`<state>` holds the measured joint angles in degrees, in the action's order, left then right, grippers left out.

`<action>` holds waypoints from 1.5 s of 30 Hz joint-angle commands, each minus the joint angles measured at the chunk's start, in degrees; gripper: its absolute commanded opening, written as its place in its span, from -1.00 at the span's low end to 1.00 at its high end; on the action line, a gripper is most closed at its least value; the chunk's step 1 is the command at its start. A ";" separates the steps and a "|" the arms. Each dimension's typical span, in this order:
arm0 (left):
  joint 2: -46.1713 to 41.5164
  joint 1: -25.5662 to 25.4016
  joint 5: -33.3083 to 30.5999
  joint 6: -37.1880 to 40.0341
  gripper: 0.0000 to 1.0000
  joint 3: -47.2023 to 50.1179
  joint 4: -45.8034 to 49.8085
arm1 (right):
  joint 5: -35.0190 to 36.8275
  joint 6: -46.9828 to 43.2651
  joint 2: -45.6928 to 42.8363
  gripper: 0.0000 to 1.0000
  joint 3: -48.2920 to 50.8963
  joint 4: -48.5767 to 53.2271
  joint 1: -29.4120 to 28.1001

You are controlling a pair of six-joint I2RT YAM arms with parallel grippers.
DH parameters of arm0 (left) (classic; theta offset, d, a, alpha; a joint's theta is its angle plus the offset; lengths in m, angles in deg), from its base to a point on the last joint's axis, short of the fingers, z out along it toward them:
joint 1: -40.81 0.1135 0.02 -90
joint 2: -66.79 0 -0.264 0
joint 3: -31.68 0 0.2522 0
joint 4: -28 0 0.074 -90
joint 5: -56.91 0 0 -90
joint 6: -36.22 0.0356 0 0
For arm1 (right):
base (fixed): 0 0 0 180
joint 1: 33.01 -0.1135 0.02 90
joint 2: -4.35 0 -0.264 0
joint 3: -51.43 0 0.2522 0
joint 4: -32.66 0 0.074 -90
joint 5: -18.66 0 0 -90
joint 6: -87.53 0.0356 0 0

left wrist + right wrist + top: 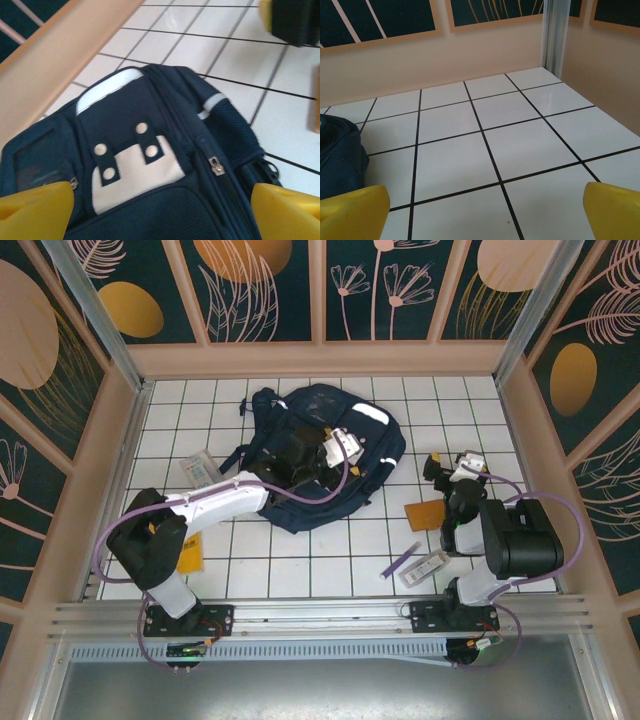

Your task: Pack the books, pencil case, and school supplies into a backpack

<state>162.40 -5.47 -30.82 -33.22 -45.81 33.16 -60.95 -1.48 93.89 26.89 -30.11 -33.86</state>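
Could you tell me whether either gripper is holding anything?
Nothing is held. The left gripper is open above the backpack; the right gripper is open over tiles.

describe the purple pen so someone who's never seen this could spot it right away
Start at the big navy backpack in the middle of the tiled table, then look near right, toward the right arm's base. Below the orange book lies the pen: a slim purple stick at a slant, beside a wider, see-through plastic pack.
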 commanded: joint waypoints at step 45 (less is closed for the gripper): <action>12.49 0.10 -0.18 -1.21 -1.00 -25.28 19.85 | -0.51 0.94 -0.02 0.99 -0.68 -1.43 0.49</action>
<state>176.48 -5.25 -34.19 -31.82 -67.97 57.56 -61.34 -0.85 93.89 26.89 -30.11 -33.79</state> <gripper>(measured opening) 0.058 0.993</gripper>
